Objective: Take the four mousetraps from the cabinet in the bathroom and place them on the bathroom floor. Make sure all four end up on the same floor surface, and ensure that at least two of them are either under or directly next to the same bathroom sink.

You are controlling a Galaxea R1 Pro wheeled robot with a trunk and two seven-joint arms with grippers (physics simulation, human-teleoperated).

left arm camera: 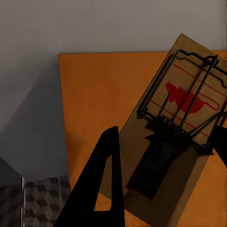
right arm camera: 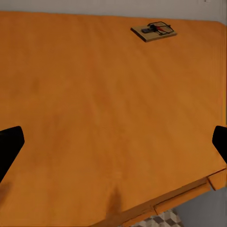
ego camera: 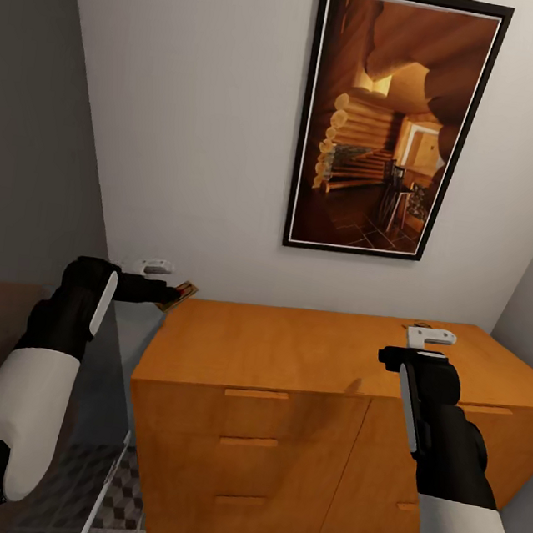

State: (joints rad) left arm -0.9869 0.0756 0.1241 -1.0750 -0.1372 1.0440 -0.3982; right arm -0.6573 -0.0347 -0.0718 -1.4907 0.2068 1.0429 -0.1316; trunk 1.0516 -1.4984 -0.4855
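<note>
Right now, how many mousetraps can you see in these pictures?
2. One mousetrap is held in the left gripper, off the cabinet's left end. The other mousetrap lies on the cabinet top. More may be hidden.

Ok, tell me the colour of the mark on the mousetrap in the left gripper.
Red, on the brown wooden mousetrap; the left wrist view shows it best.

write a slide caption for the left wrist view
Left gripper jaws hold a brown wooden mousetrap with a red mouse print above the orange-brown wooden cabinet.
</note>
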